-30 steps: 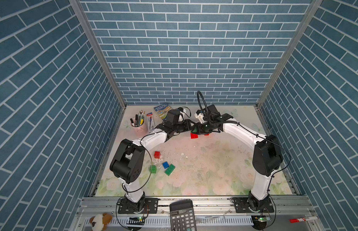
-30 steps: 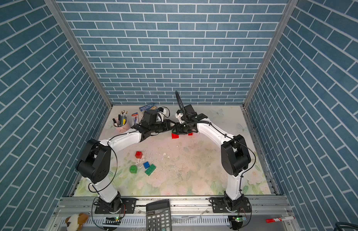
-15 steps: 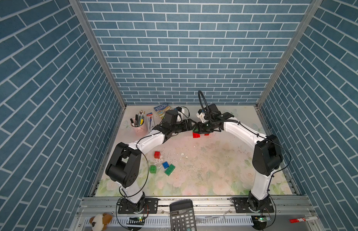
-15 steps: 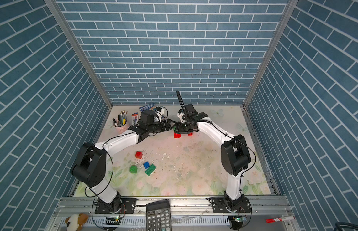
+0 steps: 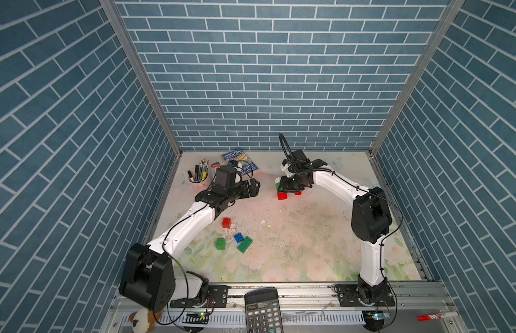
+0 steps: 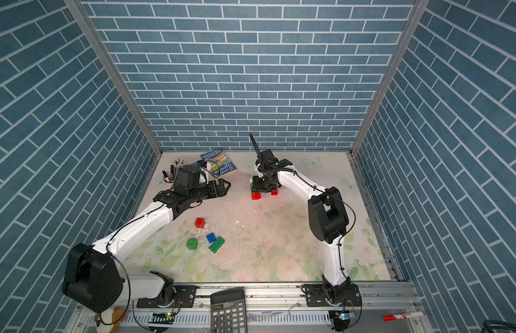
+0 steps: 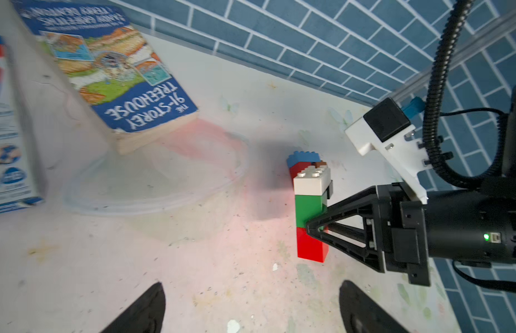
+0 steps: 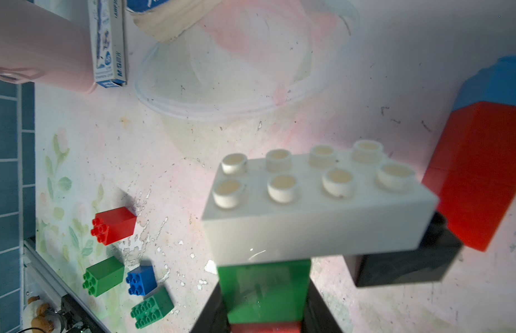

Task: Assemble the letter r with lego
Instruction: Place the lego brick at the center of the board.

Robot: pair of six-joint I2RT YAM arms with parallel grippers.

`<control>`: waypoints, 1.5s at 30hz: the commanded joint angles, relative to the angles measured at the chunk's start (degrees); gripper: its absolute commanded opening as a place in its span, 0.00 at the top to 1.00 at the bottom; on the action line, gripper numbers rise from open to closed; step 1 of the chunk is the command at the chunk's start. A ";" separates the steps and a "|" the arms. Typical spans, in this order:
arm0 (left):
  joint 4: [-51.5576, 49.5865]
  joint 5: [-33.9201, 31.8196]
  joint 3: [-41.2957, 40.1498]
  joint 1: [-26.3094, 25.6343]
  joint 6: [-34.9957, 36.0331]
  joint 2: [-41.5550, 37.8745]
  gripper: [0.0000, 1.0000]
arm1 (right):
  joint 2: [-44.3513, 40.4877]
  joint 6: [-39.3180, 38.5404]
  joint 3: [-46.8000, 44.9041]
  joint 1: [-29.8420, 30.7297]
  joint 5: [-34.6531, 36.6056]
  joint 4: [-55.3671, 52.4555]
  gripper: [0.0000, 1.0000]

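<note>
From where I stand the r is partly up: held in the air over the far middle of the table (image 5: 308, 245) is a column (image 7: 310, 207) of red below and green above, capped by a white oblong brick (image 7: 310, 180) that overhangs to one side like the letter's arm, with a black brick (image 8: 407, 265) tucked under the overhang. The right gripper (image 7: 316, 227) is clenched on the column around its green brick, while the left gripper (image 5: 255, 188) hangs to the left of it, well apart, jaws spread and empty. Just behind the column is a red-and-light-blue pile (image 8: 479, 173). I'd judge the shape close to done. Four bricks lie unused at the near left: a red one (image 5: 226, 222), a green one (image 5: 220, 243), a blue one (image 5: 238, 237) and a green oblong (image 5: 245, 244). I cannot tell whether the black brick is pressed on, nor whether the pile touches the column; in both top views the right gripper hides most of the build.
</note>
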 commanded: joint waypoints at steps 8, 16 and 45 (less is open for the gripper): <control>-15.46 -12.83 0.30 1.55 4.29 -6.87 0.03 | 10.58 -2.11 11.45 2.06 8.19 -8.76 0.71; -19.15 -14.75 0.57 2.70 4.37 -10.20 0.01 | 17.98 0.42 20.71 2.96 11.30 -13.65 0.71; -22.05 -9.99 0.67 9.61 6.64 -14.64 0.01 | 30.61 6.77 45.63 3.25 4.68 -23.89 0.32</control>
